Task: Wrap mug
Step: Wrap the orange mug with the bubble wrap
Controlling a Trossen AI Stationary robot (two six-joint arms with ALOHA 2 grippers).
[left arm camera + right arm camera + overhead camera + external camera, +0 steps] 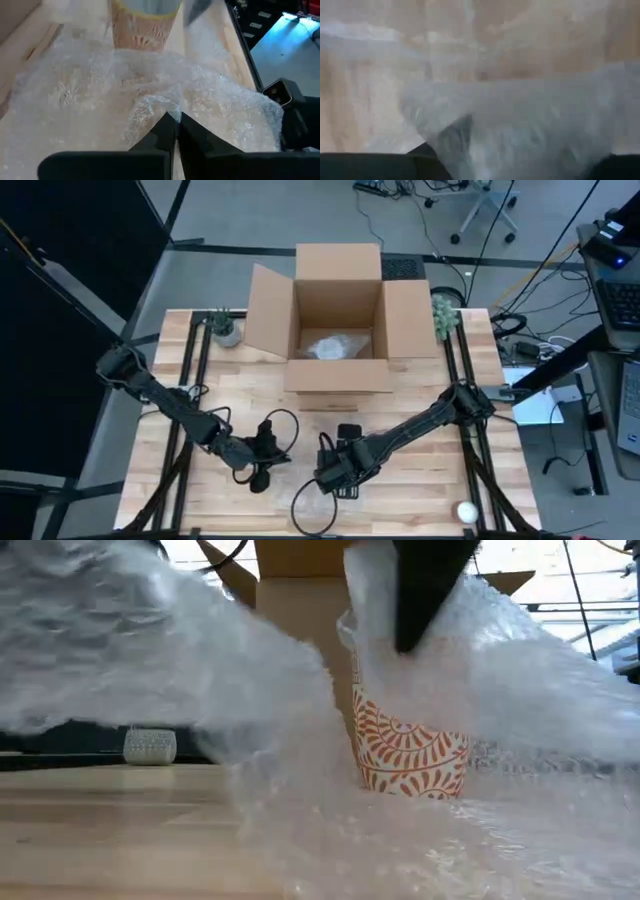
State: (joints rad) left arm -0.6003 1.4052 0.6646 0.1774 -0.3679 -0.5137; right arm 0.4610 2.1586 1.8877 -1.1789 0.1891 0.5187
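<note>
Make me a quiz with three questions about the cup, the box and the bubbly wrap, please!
1. Where does the mug stand?
A. Inside the cardboard box
B. On the bubble wrap on the table
C. On the floor

2. What colour is the pattern on the mug?
A. Orange
B. Blue
C. Green

3. What is the left gripper doing?
A. Hanging open over bare wood
B. Holding the mug's rim
C. Pinching an edge of the bubble wrap

Answers:
1. B: the low view shows the mug upright with wrap spread under and around it, while the cardboard box sits farther back.
2. A: orange leaf shapes on white show in the low view.
3. C: in the left wrist view its fingers are closed on a gathered fold of wrap.
</note>
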